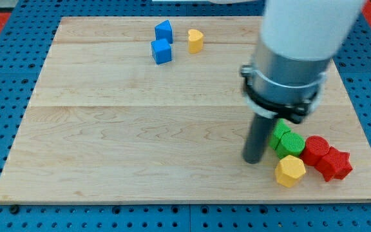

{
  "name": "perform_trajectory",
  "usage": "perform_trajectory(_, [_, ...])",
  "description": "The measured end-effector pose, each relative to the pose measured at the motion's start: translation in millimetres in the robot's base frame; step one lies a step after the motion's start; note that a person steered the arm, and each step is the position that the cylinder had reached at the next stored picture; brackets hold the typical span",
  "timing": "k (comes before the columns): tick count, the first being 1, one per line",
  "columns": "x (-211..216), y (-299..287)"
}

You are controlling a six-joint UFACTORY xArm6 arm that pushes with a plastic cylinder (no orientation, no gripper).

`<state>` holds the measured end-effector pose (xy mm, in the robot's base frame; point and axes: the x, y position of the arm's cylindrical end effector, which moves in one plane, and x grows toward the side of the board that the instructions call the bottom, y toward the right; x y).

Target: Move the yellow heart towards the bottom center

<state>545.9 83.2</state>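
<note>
The yellow heart (195, 40) sits near the view's top, just right of two blue blocks (163, 30) (161, 51). My tip (253, 160) rests on the wooden board (127, 129) at the lower right, far from the heart and touching or nearly touching the left side of a cluster of blocks. That cluster holds two green blocks (280, 134) (292, 144), a yellow hexagon (290, 171), a red round block (315, 149) and a red star (334, 164).
The arm's wide white and grey body (295, 58) hangs over the board's right side and hides part of it. A blue pegboard (5, 96) surrounds the board.
</note>
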Motion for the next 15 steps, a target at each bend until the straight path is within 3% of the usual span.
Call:
perform_trajectory(1, [-52.0,-24.0])
perform_trajectory(3, [-213.6,34.0])
perform_trajectory(4, [-284.1,9.1])
perform_trajectory(5, [-319.3,-36.1])
perform_trajectory(8, [-225.5,-82.4])
perform_trajectory(12, [-141.1,-149.2])
perform_trajectory(14, [-63.0,-18.1])
perform_trajectory(15, [-40.5,-13.6])
